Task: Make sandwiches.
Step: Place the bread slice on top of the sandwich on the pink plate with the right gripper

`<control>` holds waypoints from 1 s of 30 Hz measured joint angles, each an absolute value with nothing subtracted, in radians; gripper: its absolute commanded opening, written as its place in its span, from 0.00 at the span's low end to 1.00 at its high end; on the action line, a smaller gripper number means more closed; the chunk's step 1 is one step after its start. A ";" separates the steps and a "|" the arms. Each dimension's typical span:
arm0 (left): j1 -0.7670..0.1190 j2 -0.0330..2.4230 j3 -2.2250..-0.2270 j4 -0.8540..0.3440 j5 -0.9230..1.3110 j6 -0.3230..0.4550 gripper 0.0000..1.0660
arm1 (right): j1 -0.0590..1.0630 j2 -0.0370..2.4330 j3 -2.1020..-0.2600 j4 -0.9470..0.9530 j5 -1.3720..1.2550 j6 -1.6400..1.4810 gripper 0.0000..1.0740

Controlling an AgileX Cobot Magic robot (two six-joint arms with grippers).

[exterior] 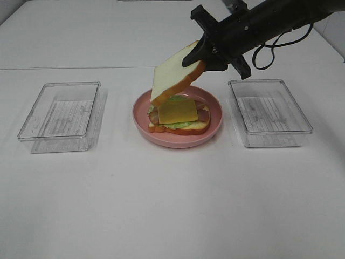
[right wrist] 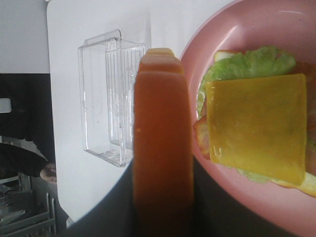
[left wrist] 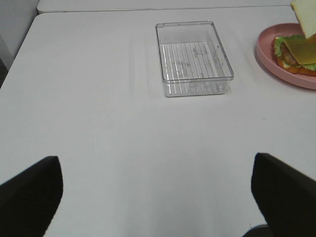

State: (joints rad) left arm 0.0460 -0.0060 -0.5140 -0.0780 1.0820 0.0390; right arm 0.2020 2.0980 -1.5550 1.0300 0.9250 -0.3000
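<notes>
Right pincer (exterior: 200, 54) grips bread slice (exterior: 175, 78) over plate (exterior: 215, 127) holding cheese-topped stack (exterior: 179, 116).

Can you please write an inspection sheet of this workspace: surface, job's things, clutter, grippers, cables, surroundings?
Surface: white table, bare where visible.
Job's things: pink plate in the middle holds the open sandwich stack: bottom bread, lettuce, bacon, with the cheese square on top. The top bread slice is held tilted above it.
Clutter: two clear trays, left tray and right tray, both empty.
Grippers: right gripper shut on the top bread slice by its crust; left gripper open, fingers wide over bare table.
Cables: black cable looped on the right arm.
Surroundings: dark area with what looks like a wire rack past the table's edge.
</notes>
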 measured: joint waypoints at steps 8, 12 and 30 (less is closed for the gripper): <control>0.046 -0.006 -0.514 -0.078 1.082 0.039 0.94 | 0.205 2.181 -1.602 1.070 0.944 -0.324 0.00; 0.046 -0.006 -0.514 -0.078 1.082 0.039 0.94 | 0.205 2.214 -1.603 1.070 0.944 -0.324 0.00; 0.046 -0.006 -0.514 -0.078 1.082 0.039 0.94 | 0.205 2.262 -1.607 1.064 0.941 -0.321 0.00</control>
